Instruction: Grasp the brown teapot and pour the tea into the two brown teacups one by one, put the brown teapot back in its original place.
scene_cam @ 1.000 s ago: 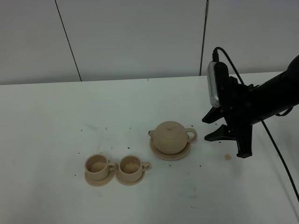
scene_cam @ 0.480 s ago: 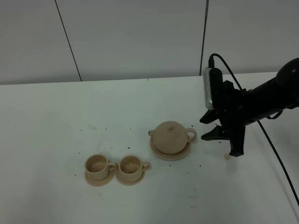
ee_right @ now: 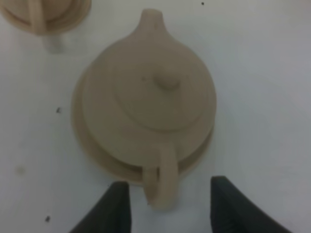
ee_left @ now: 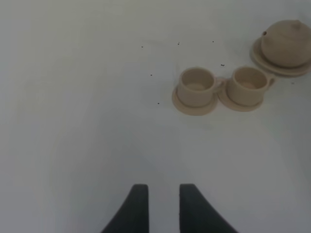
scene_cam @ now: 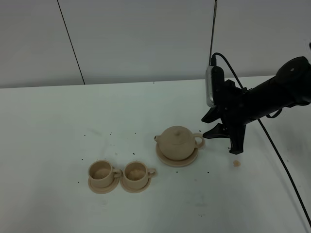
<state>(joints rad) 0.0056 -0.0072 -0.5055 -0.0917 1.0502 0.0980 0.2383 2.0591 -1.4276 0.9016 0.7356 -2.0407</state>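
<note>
A white tabletop point(scene_cam: 58, 126), dotted with small dark specks, runs back to a pale grey panelled wall point(scene_cam: 136, 39) crossed by thin dark seams. Near the middle stands the round, squat beige-tan ceramic teapot point(scene_cam: 176, 141). It is upright with its knobbed lid on, resting on a flat round beige-tan ceramic saucer point(scene_cam: 166, 160) that is wider than the other two. In the exterior view its short spout points left and its loop handle point(scene_cam: 198, 141) points right. In front of it and to the left sit two small beige-tan ceramic teacups, the left teacup point(scene_cam: 100, 171) and the right teacup point(scene_cam: 135, 172). Each sits on its own little round saucer, the pair just beside each other, handles turned right. The right gripper point(ee_right: 168, 181), on a black arm reaching in from the right, hangs just beside the teapot's handle. Its two dark fingers point(ee_right: 114, 208) stand wide apart, one on each side of the loop, with bare table showing between each finger and the handle, so nothing is gripped. A small tan crumb point(scene_cam: 236, 163) lies on the table beneath that arm. The left gripper point(ee_left: 160, 189) hangs over bare table well apart from the cups, its fingers parted by a narrow gap with nothing between them.
</note>
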